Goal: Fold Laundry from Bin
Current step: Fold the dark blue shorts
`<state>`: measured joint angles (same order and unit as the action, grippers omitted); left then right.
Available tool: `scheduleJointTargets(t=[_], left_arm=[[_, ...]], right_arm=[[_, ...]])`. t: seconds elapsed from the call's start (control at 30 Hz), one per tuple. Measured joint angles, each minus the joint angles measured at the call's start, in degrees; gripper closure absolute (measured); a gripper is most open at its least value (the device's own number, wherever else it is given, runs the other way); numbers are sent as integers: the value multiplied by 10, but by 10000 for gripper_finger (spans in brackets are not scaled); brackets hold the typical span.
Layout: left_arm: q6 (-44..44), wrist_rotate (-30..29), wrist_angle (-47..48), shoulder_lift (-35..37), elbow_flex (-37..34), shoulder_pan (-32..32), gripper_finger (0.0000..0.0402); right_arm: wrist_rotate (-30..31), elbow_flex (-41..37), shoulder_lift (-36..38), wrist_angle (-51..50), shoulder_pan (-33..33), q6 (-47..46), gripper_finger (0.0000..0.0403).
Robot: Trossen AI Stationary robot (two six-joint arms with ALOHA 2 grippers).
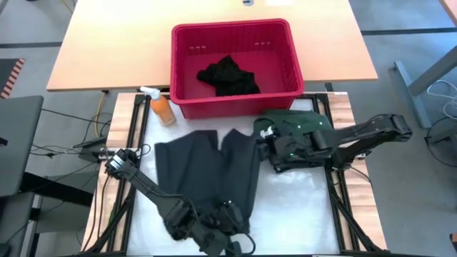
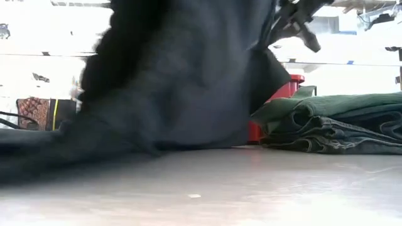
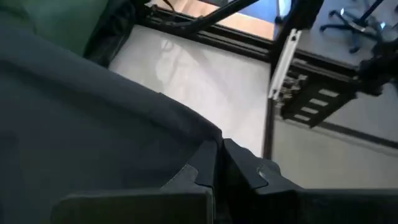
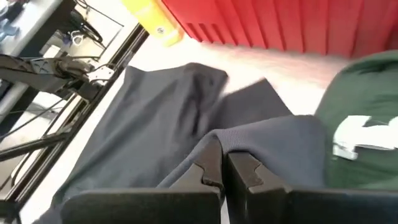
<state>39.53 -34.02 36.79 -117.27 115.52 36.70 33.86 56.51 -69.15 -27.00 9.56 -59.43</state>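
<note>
On the counter (image 1: 307, 189) before the bin (image 1: 235, 34), I gripped a charcoal garment (image 1: 214, 168), left end effector (image 3: 219, 163) clenched on its near hem, right end effector (image 4: 222, 167) clenched on a side edge. It hung partly lifted off the counter, long axis running from me toward the bin. A folded green pile (image 2: 339, 122) sat right; black laundry (image 1: 228, 75) remained binned.

Light wooden desk (image 1: 93, 50) behind white work surface (image 1: 300, 207) framed in black aluminium extrusion rails (image 1: 350, 207). Grey floor (image 1: 421, 43) all round, loose cables (image 1: 64, 143) on it, left side. Black wheeled office chair base (image 3: 354, 18) farther off. Room behind is brightly lit.
</note>
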Motion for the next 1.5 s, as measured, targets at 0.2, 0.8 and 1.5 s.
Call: scheduleJointTargets(t=[0.2, 0.8, 1.5], left_arm=[[58, -104, -5, 4, 1, 49, 401], [653, -126, 413, 0, -16, 207, 401], [759, 25, 387, 0, -154, 252, 401]], right_arm=[[16, 0, 10, 19, 55, -5, 384], [-146, 317, -428, 284, -28, 247, 384], [-446, 761, -727, 117, -91, 362, 188]])
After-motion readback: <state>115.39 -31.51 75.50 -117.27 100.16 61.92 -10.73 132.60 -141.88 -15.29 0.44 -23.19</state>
